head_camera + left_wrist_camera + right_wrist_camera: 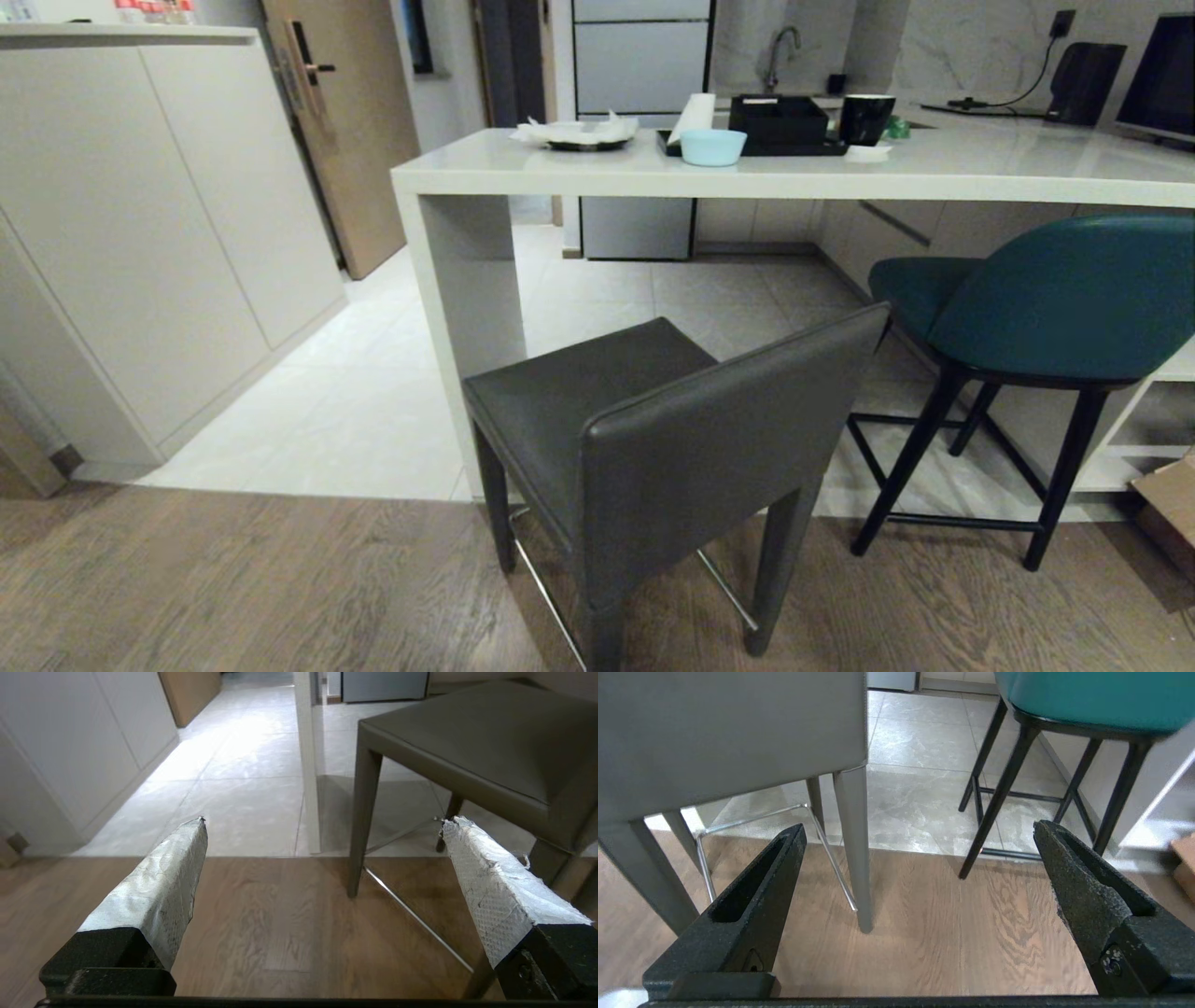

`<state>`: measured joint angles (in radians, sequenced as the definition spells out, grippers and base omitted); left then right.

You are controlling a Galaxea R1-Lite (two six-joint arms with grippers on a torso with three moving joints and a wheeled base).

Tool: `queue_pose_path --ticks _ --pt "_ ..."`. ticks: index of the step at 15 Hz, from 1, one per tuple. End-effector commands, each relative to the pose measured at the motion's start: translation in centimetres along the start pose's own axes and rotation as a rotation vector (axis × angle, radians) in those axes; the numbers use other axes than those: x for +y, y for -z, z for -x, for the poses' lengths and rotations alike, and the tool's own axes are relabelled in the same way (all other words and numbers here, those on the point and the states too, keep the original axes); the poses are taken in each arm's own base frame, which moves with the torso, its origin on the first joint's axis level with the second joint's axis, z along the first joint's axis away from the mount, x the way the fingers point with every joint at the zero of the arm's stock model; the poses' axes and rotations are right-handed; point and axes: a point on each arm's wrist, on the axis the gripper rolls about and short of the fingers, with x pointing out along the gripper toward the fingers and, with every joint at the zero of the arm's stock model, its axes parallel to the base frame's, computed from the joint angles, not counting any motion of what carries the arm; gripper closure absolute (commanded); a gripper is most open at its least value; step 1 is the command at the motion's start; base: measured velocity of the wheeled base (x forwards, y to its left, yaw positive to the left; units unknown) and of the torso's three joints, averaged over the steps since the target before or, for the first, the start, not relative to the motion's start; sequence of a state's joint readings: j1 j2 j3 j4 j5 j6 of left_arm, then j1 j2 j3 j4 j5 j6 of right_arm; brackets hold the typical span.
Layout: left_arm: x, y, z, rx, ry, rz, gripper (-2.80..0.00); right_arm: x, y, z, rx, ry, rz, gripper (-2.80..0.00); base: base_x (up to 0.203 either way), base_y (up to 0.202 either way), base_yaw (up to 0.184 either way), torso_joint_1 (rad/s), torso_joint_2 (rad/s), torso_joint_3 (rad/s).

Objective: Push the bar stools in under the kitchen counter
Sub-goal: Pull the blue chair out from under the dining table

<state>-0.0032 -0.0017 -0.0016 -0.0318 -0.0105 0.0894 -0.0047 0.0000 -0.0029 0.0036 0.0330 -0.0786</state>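
Ahead of me in the head view, the kitchen counter (840, 168) ran from its white panel leg (467, 289) off to the right, and both bar stools stood out from under it. My grey leather stool (653, 439) sat turned at an angle just beside the panel leg, its back legs on the wood floor (233, 579) and its seat short of the counter's front edge. My teal stool (1036, 299) stood to its right, apart from it, with its back roughly level with the counter's front edge and its thin black legs across the line where tile (373, 392) met wood. Open tile lay under the slab beyond both seats, and a wide strip of floor ran between the panel leg and the beige cabinet (140, 233).

Neither arm appeared in the head view. Only the wrist views showed them. My left gripper (322, 826) had its jaws spread wide, holding nothing, low beside the grey stool's seat corner and front leg. My right gripper (920, 830) likewise had its jaws spread and empty, behind the grey stool's backrest, with the teal stool's legs further off.
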Motion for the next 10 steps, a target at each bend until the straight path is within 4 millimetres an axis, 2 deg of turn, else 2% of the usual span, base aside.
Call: queue_pose_path --ticks 1,4,10 --pt "-0.04 0.44 -0.06 0.032 0.003 0.000 -2.80 -0.01 0.10 -0.02 0.005 0.006 -0.028 -2.80 0.000 0.000 0.000 0.000 0.00 0.000" --pt "-0.03 0.41 -0.09 0.022 -0.003 0.014 -2.80 -0.07 0.05 -0.02 0.001 0.034 -0.075 -2.80 0.000 0.000 0.000 0.000 0.00 0.000" --pt "-0.03 0.39 -0.12 0.014 -0.005 0.028 -2.80 -0.06 0.12 -0.02 0.003 0.030 -0.061 -2.80 0.000 0.000 0.000 0.000 0.00 0.000"
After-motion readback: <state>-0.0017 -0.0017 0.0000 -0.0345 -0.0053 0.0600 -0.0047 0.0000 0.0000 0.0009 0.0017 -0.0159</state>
